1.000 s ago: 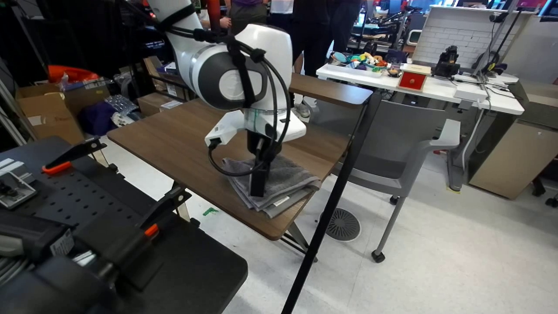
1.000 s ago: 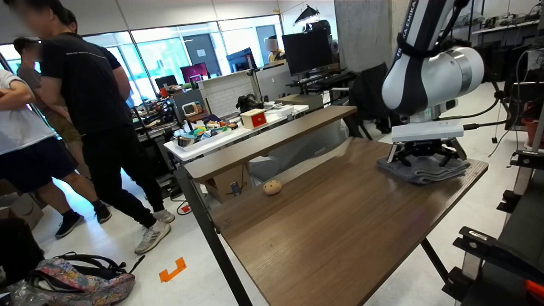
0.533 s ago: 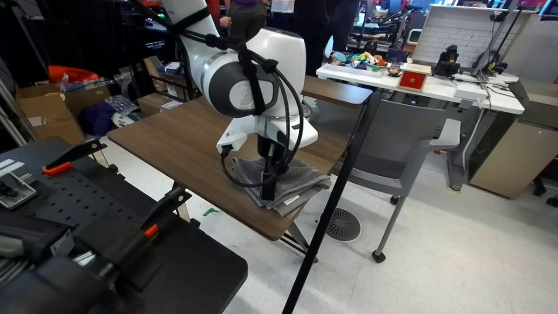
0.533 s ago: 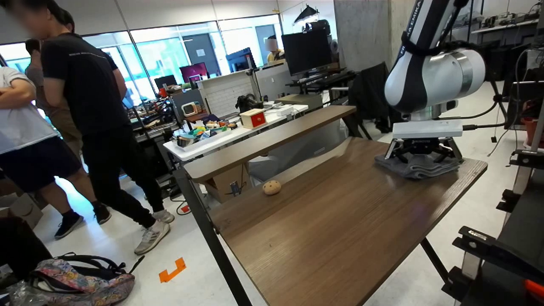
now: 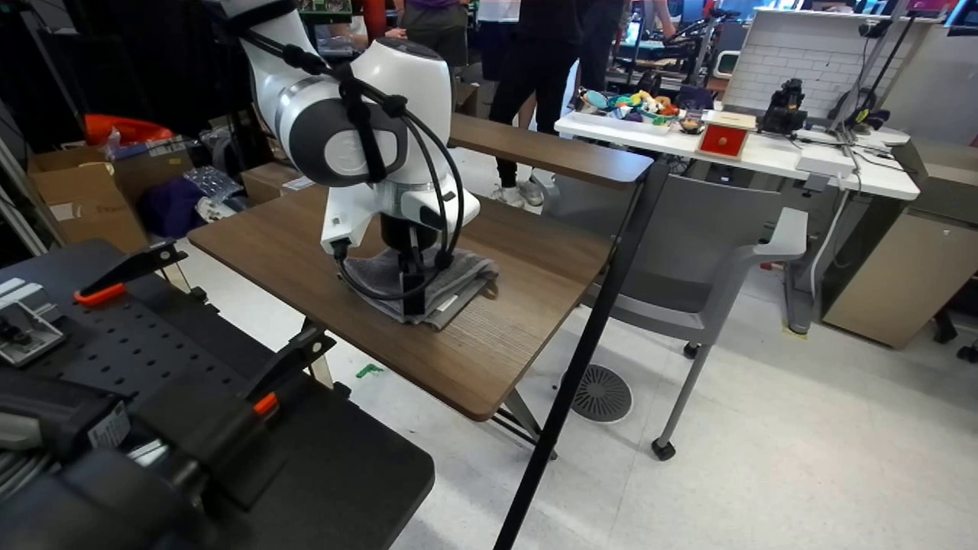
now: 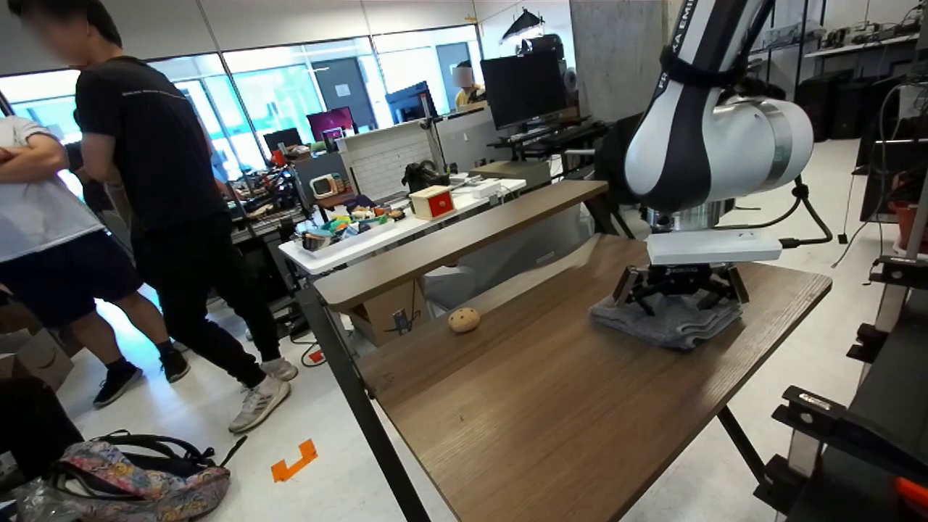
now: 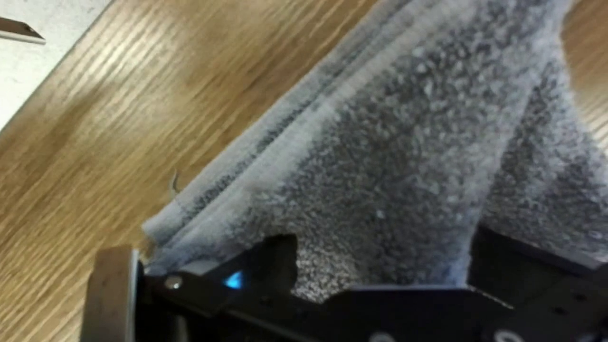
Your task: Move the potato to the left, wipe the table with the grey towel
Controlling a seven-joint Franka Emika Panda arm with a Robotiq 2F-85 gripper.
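step: wiping, likely | end effector (image 6: 683,300): jaws apart, down on folded grey towel (image 6: 663,329) | potato (image 6: 464,320): on wood-grain surface (image 6: 536,420), towel's 9 o'clock in an exterior view | next: needs flat pressure, sweep short of potato

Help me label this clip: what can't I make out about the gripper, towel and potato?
Gripper: whether it pinches the towel; dark, blurred, cut by the bottom edge in the wrist view.
Towel: runs past the wrist view's top and right edges.
Table beneath: covered by the towel in all views.
Pale tag: too small to read in an exterior view.
Potato: far side, turned away in an exterior view.
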